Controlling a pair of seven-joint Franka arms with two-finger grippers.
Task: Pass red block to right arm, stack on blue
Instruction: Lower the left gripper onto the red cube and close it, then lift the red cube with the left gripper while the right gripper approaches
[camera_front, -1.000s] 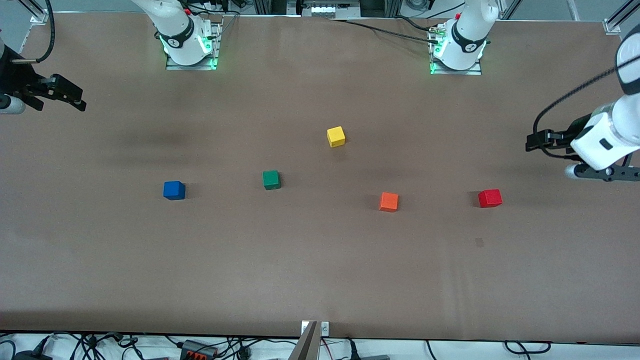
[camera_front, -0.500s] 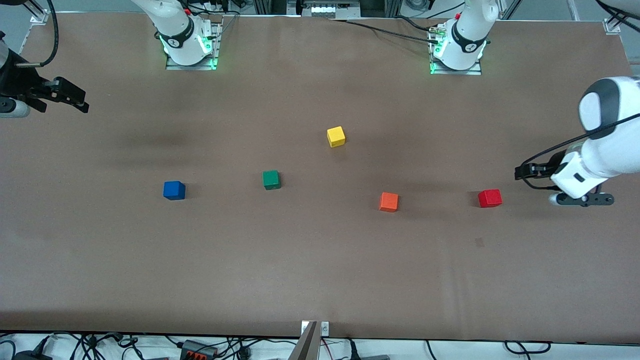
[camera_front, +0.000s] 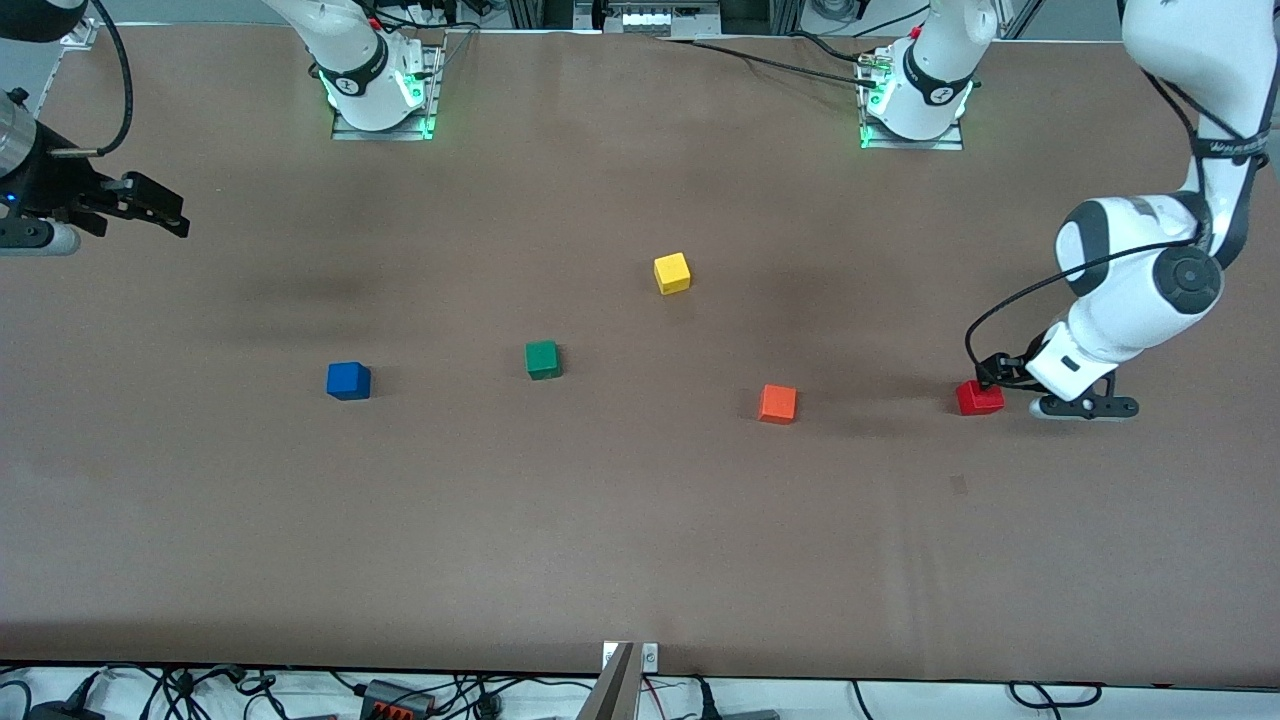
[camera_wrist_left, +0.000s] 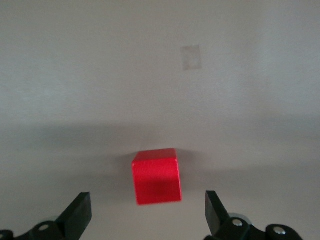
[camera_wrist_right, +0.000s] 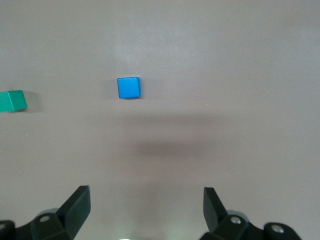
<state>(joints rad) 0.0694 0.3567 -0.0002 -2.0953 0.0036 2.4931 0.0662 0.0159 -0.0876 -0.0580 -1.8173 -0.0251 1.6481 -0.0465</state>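
**occlusions / cut-offs**

front view: left gripper fingertips hidden by its own wrist and cable, overlapping the red block. right arm cropped at the frame edge. right wrist view: green cube clipped by the edge. left wrist view: red block slightly blurred.

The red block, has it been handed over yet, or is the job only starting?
Only starting. Nothing is done: the red block sits on the table, unheld. In hand: the left gripper is open, still coming down above it, fingers either side in the wrist view. Left: grasp, pass to the right gripper, open and waiting at its table end, then stack on the blue block.
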